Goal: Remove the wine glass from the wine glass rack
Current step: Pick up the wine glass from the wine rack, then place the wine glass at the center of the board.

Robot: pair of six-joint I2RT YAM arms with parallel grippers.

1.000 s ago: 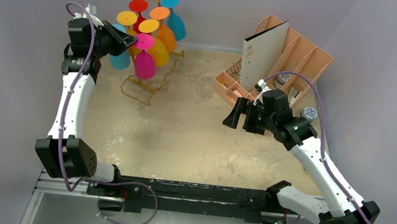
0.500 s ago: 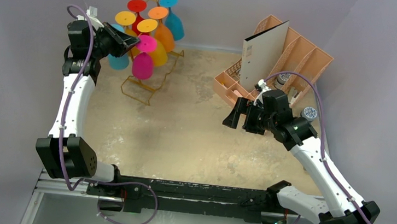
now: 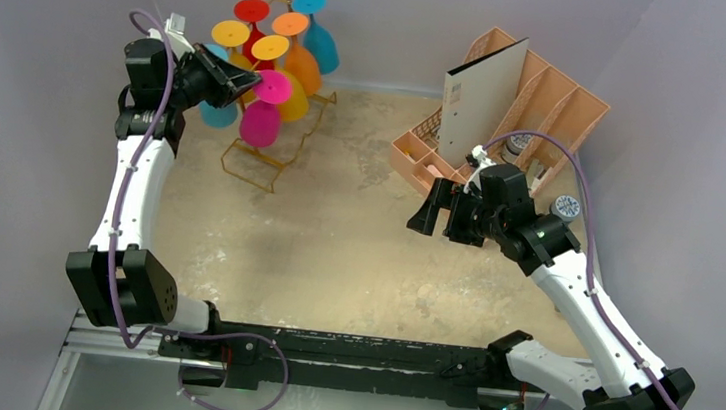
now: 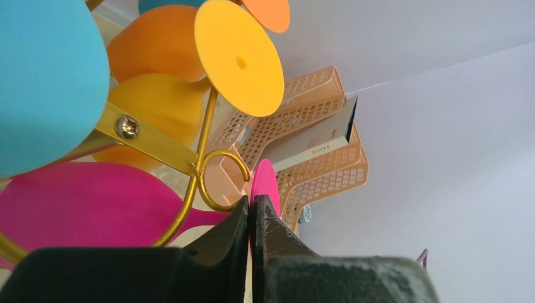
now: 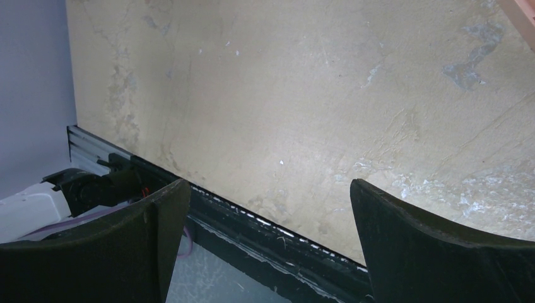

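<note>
At the back left of the table (image 3: 334,253), the pink wine glass (image 3: 260,123) hangs upside down on the gold rack (image 4: 154,144), with its stem close by a curled hook. The left gripper (image 4: 252,203) is clenched on the edge of the glass's round foot. Compared with one second ago, the foot has shifted a little to the right and toward the front, so the glass leans more. The right gripper (image 5: 266,189) is spread wide over the table beside the peach organiser (image 3: 550,102), grasping nothing, and it has not moved.
</note>
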